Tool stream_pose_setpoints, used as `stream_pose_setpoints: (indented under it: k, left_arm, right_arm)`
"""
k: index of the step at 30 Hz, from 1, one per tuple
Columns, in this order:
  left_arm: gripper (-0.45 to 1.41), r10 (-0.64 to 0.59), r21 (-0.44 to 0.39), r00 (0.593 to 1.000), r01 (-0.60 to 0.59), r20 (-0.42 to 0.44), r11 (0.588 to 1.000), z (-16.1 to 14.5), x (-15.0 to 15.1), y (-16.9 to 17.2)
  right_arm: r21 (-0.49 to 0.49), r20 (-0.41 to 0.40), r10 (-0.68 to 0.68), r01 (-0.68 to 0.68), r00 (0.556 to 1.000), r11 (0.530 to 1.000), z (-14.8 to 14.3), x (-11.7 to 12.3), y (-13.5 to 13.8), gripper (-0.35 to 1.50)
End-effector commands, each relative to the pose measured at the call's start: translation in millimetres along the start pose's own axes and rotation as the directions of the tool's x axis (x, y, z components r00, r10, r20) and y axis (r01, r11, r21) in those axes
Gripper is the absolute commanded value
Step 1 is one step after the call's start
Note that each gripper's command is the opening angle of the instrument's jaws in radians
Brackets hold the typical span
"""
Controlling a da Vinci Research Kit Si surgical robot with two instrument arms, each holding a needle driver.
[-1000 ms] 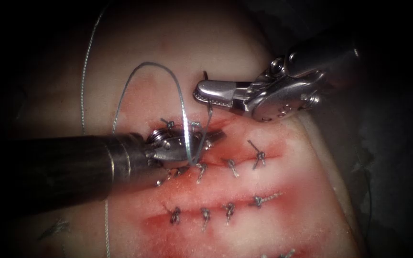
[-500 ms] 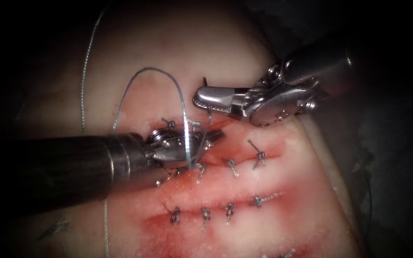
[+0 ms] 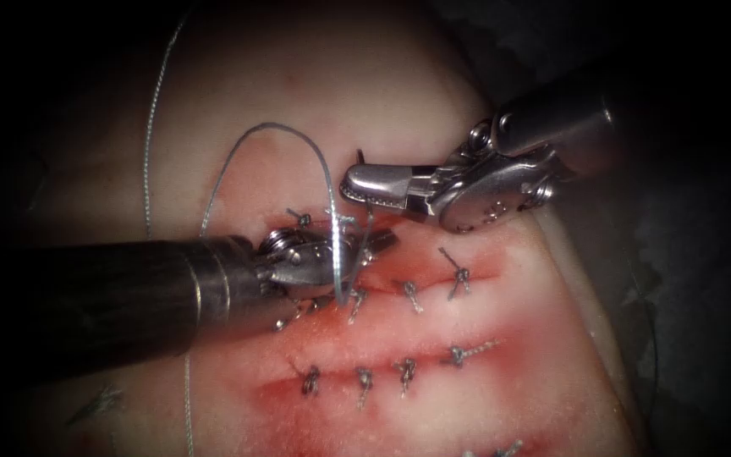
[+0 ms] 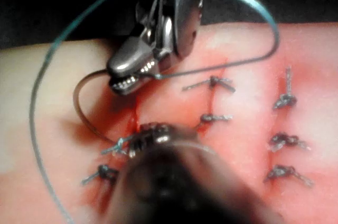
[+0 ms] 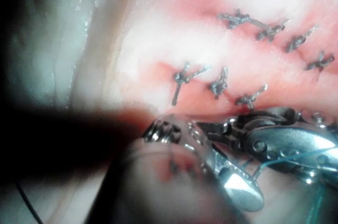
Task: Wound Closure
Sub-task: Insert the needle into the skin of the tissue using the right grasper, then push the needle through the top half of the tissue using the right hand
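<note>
The right claw (image 3: 357,179) enters from 2 o'clock and sits above the upper end of the cut (image 3: 382,227). Its jaws are clamped on the curved needle (image 4: 84,109) near the thread end of its curve. In the left wrist view the needle's dark arc sweeps out from the jaws and down to the tissue (image 3: 365,101) beside the cut; whether its tip is buried cannot be told. In the endoscope view a short dark end of the needle (image 3: 361,156) projects above the jaws at 12 o'clock.

The left claw (image 3: 374,245) enters from 9 o'clock and lies across the cut at the newest stitch. Whether its jaws are apart or together cannot be told, nor what they hold.

The thread (image 3: 272,129) rises in a loop at 10 o'clock from the left claw and crosses in front of it. A second strand runs down the tissue's left side.

Finished knotted stitches (image 3: 458,278) stand in rows at 5 o'clock, with red fluid (image 3: 433,338) around them.
</note>
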Motion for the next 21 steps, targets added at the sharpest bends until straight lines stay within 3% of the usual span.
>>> stream_pose_setpoints:
  k: [1, 21]
  left_arm:
    - [-0.45, 0.001, 0.002, 1.0, -0.001, 0.0, 1.0, 0.9, -0.4, -0.1]
    - [-0.45, 0.017, 0.025, 0.998, -0.015, -0.061, 1.0, 1.7, 1.0, -0.4]
  right_arm:
    - [0.012, -0.009, 0.016, -0.016, 1.0, 1.0, 0.7, 0.3, 0.1, -0.35]
    - [0.061, -0.044, 0.169, -0.167, 0.985, 0.984, 0.9, 0.8, -1.6, -0.35]
